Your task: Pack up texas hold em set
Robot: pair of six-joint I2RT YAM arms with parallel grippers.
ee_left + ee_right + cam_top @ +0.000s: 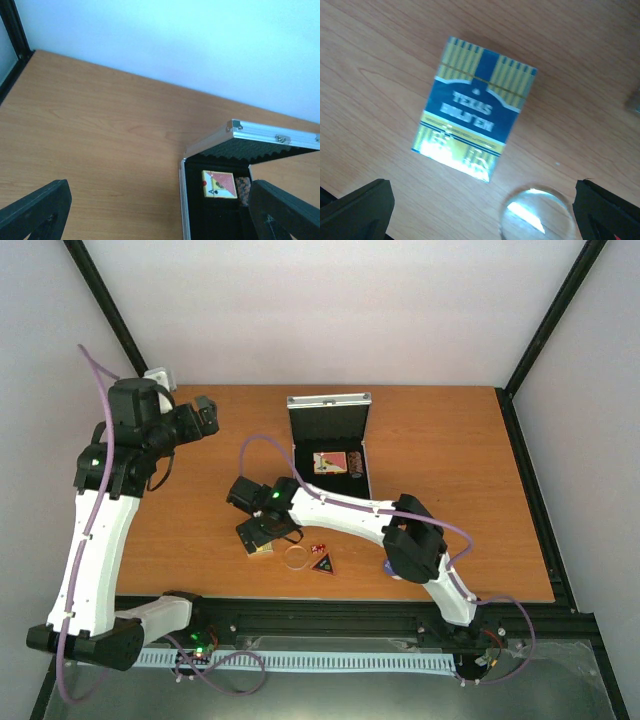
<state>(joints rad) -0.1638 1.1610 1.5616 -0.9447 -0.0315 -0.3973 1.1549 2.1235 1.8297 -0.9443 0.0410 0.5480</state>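
The silver case (329, 400) stands open at the back middle of the table, with the pink deck (330, 462) and the brown chip stack (355, 465) in its black lining. My left gripper (205, 416) is open and empty, raised at the far left. In its wrist view the case (182, 200), pink deck (220, 184) and chips (243, 189) show. My right gripper (258, 532) is open, hovering just above the blue-yellow deck (475, 107), which lies flat on the table. The clear disc (537, 215) lies beside the deck. Red dice (318, 550) and the black triangle (323, 564) lie near the front edge.
A blue disc (390, 570) lies partly hidden under my right arm's elbow. The case lid (265, 135) stands upright at the back of the case. Black frame posts stand at the table's back corners, with white walls around.
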